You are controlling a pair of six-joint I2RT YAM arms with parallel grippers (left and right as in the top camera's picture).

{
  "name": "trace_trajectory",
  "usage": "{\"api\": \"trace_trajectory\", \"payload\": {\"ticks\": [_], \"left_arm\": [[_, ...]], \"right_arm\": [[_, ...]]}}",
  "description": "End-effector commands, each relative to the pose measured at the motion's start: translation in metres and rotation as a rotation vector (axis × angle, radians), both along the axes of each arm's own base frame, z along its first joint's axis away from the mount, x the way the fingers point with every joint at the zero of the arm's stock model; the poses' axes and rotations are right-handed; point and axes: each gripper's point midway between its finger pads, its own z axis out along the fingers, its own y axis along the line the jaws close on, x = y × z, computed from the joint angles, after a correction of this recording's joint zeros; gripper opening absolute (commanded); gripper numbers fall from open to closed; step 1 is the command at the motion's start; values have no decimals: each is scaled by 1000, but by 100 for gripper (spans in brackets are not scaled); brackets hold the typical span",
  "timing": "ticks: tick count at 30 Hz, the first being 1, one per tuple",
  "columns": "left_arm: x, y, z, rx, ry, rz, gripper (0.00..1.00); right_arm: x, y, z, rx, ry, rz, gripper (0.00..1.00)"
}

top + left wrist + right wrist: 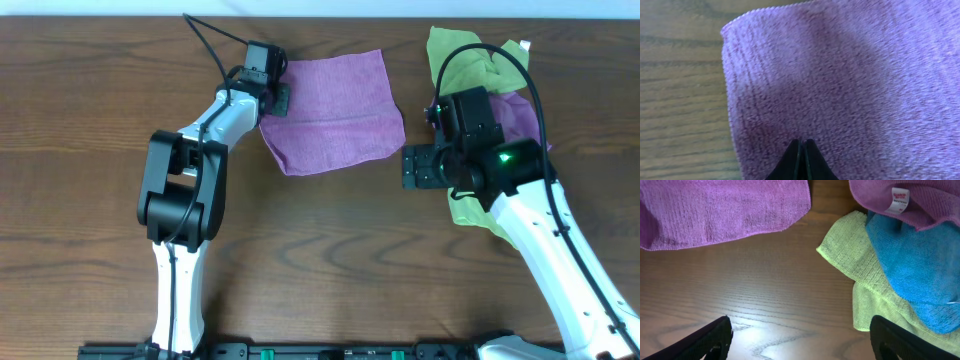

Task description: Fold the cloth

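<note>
Left gripper (801, 162), black fingers pressed together, on a mauve cloth (850, 90).

The cloth lies flat on the wooden table (90, 110), towards its far side and left of a pile. The right gripper (800, 340), fingers spread wide apart, hovers over bare wood between them. The pile holds a green cloth (860, 270), a blue cloth (910, 265) and a purple cloth with a white tag (920, 200).

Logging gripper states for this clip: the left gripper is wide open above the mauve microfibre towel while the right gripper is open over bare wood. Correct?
Not quite. The left gripper is shut over the mauve microfibre towel, as the left wrist view shows. The right gripper is open over bare wood.
</note>
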Motion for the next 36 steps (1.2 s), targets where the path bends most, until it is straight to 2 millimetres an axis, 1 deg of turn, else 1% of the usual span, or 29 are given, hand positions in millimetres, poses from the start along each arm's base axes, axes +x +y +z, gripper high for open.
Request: {"api": "trace_trajectory", "payload": {"ticks": [1,5,9,11,15,20,22,26,28,30,32,34,36], "left_arm": [[-2,22,-12,92,18,54,6],[-6,40,-14,151,40,64,6],[-9,60,-20,158,74,97,6],[-13,73,-23,173,100,115,6],[-25,105,-29,200,164,168,6],[-31,135,-31,196,199,221,6],[-31,139,-32,185,201,228,5],[-28,139,-31,174,192,227,6],[-27,136,-28,165,186,234,6],[-26,134,-20,148,172,260,5],[-22,133,-6,123,143,283,6],[-18,129,13,85,105,296,6],[-15,119,39,8,70,292,6]], "right_arm": [[-1,-4,-2,-13,3,-5,89],[0,-4,-2,-13,-2,-5,90],[1,-4,-2,-13,-2,-5,90],[1,-4,-2,-13,-2,-5,90],[0,-4,-2,-13,0,-5,90],[1,-4,-1,-12,-4,-5,90],[4,-3,-1,-9,-13,-5,90],[10,-1,1,-3,-37,-4,90],[15,0,1,-1,-50,2,91],[20,2,0,3,-61,2,92],[26,4,-4,5,-66,2,93],[34,9,-11,19,-65,9,92],[44,20,-17,57,-70,37,88]]}}
